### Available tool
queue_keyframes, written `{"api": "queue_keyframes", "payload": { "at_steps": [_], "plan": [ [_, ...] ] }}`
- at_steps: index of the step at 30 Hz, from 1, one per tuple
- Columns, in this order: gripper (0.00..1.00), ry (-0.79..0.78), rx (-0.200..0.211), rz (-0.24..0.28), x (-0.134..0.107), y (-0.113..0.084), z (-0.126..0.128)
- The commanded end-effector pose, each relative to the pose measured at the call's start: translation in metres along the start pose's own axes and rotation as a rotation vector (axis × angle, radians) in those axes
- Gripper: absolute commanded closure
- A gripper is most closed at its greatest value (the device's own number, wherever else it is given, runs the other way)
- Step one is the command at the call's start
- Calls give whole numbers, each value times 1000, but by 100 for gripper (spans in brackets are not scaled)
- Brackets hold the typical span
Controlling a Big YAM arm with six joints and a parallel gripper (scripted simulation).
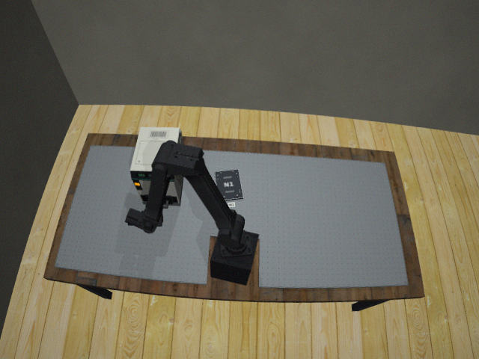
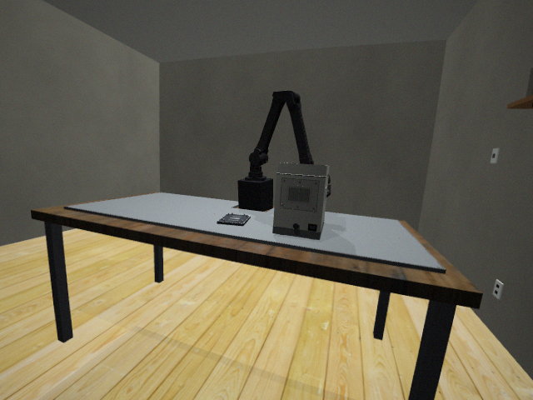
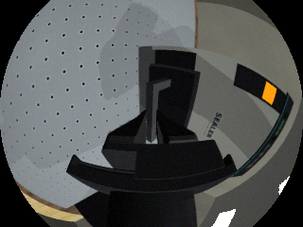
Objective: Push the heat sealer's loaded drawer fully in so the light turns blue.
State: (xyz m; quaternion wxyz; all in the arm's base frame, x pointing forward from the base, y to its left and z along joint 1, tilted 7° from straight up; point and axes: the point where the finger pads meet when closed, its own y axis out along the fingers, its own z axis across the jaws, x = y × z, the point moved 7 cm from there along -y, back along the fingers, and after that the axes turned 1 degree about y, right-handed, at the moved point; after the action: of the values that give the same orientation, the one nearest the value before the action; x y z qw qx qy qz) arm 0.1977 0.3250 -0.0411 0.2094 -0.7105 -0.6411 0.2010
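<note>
The heat sealer [image 1: 146, 148] [image 2: 300, 215] [image 3: 220, 87] stands upright at the back left of the table in the top view. Its light [image 1: 137, 184] [image 3: 269, 93] is amber. The dark drawer front [image 3: 176, 101] looks close against the sealer's front, with no open tray showing. The upright grey drawer handle [image 3: 150, 111] stands out from it. My gripper [image 3: 151, 113] is in front of the drawer, its narrow fingers shut on the handle. The seal sheet, plate and sealing frame are hidden inside the sealer.
A dark panel marked N1 [image 1: 229, 184] [image 2: 230, 220] lies on the table mat to the right of the sealer in the top view. A small white label [image 1: 231, 204] lies in front of it. The arm's base [image 1: 233, 266] [image 2: 255, 194] stands at the table's front edge.
</note>
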Motion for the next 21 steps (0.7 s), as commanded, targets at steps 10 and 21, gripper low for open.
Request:
{"api": "queue_keyframes", "payload": {
  "at_steps": [10, 21],
  "plan": [
    [100, 34, -7, 41, 7, 15, -6],
    [100, 34, -7, 41, 7, 15, -6]
  ]
}}
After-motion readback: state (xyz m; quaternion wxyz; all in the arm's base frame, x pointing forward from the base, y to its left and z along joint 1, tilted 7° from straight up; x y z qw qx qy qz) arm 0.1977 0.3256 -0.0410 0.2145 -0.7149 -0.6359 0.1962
